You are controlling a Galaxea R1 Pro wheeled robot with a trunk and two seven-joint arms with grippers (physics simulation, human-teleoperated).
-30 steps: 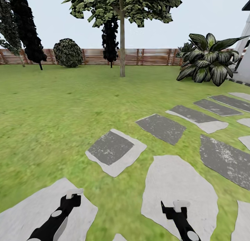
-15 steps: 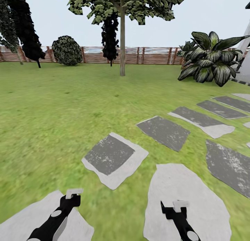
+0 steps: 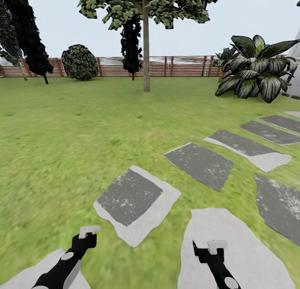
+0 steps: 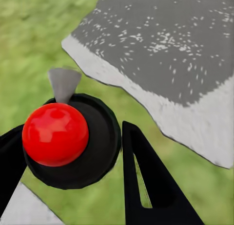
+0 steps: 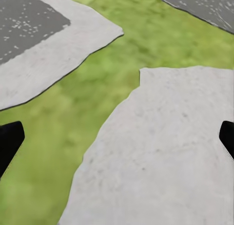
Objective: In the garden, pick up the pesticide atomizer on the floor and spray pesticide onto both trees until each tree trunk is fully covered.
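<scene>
My left gripper is shut on the pesticide atomizer, a black round body with a red ball top and a grey nozzle, held over grass beside a stepping stone. In the head view the left gripper and the right gripper hang low at the front. The right gripper is open, its black fingertips wide apart over a pale stone and grass. Far ahead on the lawn stands one tree with a straight pale grey-beige trunk.
Grey and pale stepping stones run from the front toward the right. A brown slat fence closes the far side. Dark cypresses and a round bush stand at the far left, a broad-leaved plant at the far right.
The whole view has shifted: the stepping stones slid down and outward and the tree looms slightly nearer, so the camera moved forward. Both arms keep the same pose.
</scene>
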